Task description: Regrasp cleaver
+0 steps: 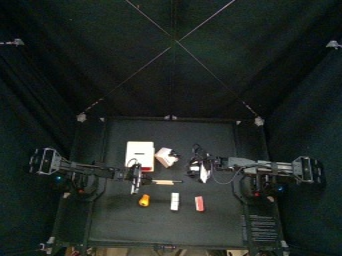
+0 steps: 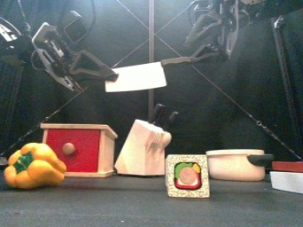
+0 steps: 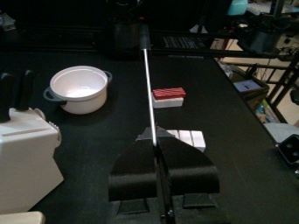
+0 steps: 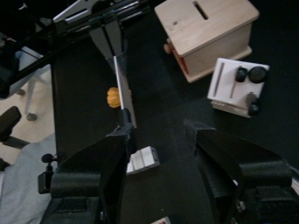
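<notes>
Cleaver held mid-air by left hand, right hand spread wide nearby.

Left hand (image 3: 167,188) clamped on the cleaver (image 2: 138,78), blade flat-on in front view, well above worktop (image 2: 130,208), over the knife block (image 2: 147,147). Right hand (image 4: 162,144) w/ jaws apart, empty, cleaver handle end just ahead of it. Below on worktop: red-fronted wooden box (image 2: 80,147), yellow pepper (image 2: 32,167), white pot (image 2: 236,164), small toy sushi roll.
</notes>
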